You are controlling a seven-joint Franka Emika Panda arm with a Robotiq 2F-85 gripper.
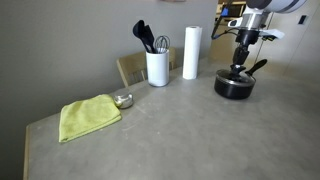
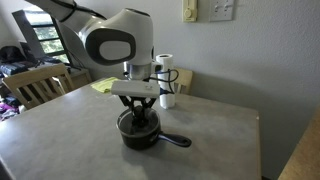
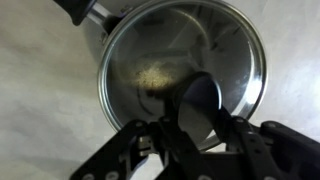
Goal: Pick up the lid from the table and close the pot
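The black pot [image 1: 233, 88] stands on the grey table [image 1: 180, 130] at the far right, and in an exterior view [image 2: 135, 135] its long handle points right. The glass lid [image 3: 150, 60] with a metal rim lies on the pot and covers its mouth. My gripper [image 1: 240, 66] hangs straight above the pot in both exterior views [image 2: 137, 108]. In the wrist view my gripper [image 3: 200, 125] has its fingers on either side of the lid's dark knob and looks shut on it. The pot's inside is seen only through the glass.
A white utensil holder [image 1: 157, 68] with black utensils and a paper towel roll [image 1: 191, 52] stand at the back. A green cloth [image 1: 88, 117] and a small metal bowl [image 1: 123, 100] lie to the left. A wooden chair [image 2: 40, 85] stands beside the table.
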